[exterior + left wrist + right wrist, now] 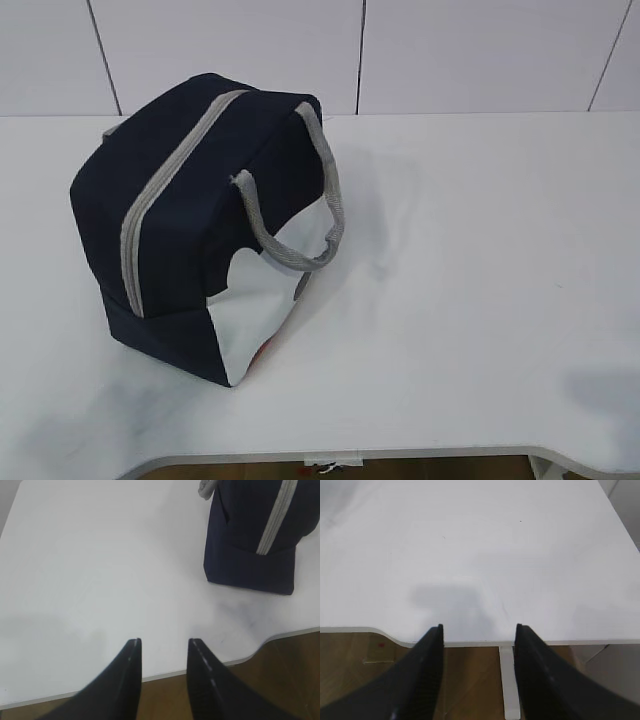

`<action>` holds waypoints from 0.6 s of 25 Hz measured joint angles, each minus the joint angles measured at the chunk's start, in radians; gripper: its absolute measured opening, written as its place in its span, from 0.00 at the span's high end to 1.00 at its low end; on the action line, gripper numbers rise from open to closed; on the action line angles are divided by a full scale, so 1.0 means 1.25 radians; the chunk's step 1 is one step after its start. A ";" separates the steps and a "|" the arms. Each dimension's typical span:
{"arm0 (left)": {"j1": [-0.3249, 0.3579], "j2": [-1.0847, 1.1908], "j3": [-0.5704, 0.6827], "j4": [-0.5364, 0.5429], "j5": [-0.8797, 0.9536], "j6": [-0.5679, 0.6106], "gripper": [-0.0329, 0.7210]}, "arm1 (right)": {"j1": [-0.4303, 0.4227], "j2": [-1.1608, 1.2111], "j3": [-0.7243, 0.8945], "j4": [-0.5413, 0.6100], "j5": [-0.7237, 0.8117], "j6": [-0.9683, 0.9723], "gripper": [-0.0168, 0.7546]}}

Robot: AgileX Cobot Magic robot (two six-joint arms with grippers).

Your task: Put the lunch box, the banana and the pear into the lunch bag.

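The left tool point(162, 652) hangs over the near bench edge with its black fingers parted and nothing between them. The right tool point(479, 637) hangs likewise, jaws set wider and also empty. Neither shows in the exterior view.

The boxy navy-blue fabric lunch bag point(200, 220), with grey zipper point(165, 185), grey webbing handles point(300, 215) and white side panel point(265, 300), stands on the left half of the white bench point(480, 300). Its zipper appears closed. No lunch box, banana or pear is visible, so they are probably inside and the task near complete.

For this step, keep both tools clear of the handles while retracting.

The bench is smooth, matt and bare on the right. White wall panels stand behind; wood-toned floor shows below the bench edge.
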 joint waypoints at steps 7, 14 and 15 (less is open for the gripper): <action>0.000 0.000 0.000 0.000 0.000 0.000 0.65 | -0.011 0.000 0.000 0.000 0.000 0.000 0.48; 0.000 0.000 0.000 0.000 0.000 0.000 0.65 | -0.011 0.000 0.000 0.000 -0.001 0.000 0.48; 0.000 0.000 0.000 0.000 0.000 0.000 0.65 | -0.011 0.000 0.000 0.000 -0.001 0.000 0.48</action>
